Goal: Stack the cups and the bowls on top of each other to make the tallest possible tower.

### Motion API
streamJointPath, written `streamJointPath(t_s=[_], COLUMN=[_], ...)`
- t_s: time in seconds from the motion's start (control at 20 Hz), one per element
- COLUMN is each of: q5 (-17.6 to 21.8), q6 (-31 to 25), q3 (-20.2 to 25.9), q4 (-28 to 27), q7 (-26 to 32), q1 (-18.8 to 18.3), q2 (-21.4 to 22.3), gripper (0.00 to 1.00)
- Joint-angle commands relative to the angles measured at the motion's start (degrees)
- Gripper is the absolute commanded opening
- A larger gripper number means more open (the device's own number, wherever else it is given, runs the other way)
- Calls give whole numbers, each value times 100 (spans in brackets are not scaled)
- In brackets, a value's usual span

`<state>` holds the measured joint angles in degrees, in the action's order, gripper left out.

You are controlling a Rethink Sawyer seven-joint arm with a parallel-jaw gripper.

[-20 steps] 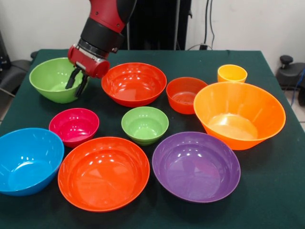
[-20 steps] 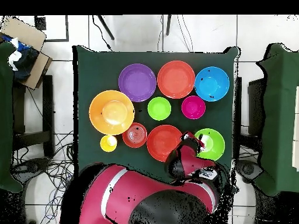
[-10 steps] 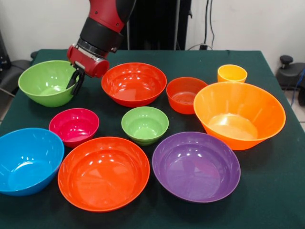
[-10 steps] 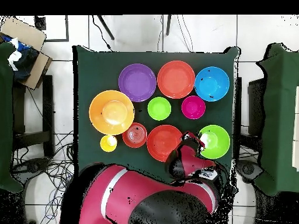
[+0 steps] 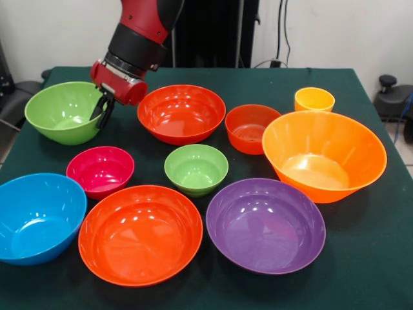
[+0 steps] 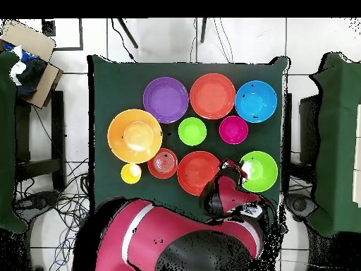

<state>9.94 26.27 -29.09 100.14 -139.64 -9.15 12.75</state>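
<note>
A: Where do we see the claw [image 5: 101,110]?

B: At the right rim of the large lime green bowl [image 5: 62,111], at the far left of the desk [image 5: 381,258] as the front view has it. Its dark fingers [image 5: 105,111] look drawn close together over that rim, so we read it as pinching the bowl's edge. The overhead view hides the tips under the red arm [image 6: 225,197].

A: And the rest of the bowls?

B: None is nested; each sits alone on the green cloth. In the front view a wide red-orange bowl [image 5: 181,113] sits just beside the claw, then a small red-orange bowl [image 5: 253,128], then the yellow-orange cup [image 5: 314,100] at the far right.

A: The big one on the right?

B: That is the large orange bowl [image 5: 324,154], close in front of the cup and just beside the small red-orange bowl. We cannot tell whether they touch.

A: Middle row?

B: A magenta bowl [image 5: 100,170] and a small lime green bowl [image 5: 196,168], set apart from each other.

A: Nearest the camera?

B: A blue bowl [image 5: 37,216] at the left edge, a second wide red-orange bowl [image 5: 140,234] just beside it, and a purple bowl [image 5: 266,225] to its right.

A: So, a tower?

B: We see none yet; the cup stands upright and empty.
</note>
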Motion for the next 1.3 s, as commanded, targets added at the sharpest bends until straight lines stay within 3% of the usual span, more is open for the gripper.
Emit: streamJointPath(t_s=[0.05, 0.25, 0.5, 0.95, 1.3], q5=[416, 925, 1317, 1555, 1466], q6=[-715, -1462, -2044, -2279, -2548], q3=[485, 659, 883, 1047, 1210], q4=[84, 512, 769, 815, 967], q7=[-168, 3, 114, 49, -7], q1=[51, -117, -338, -501, -451], q2=[494, 1366, 2046, 2264, 2540], gripper=[0, 0, 0, 0, 0])
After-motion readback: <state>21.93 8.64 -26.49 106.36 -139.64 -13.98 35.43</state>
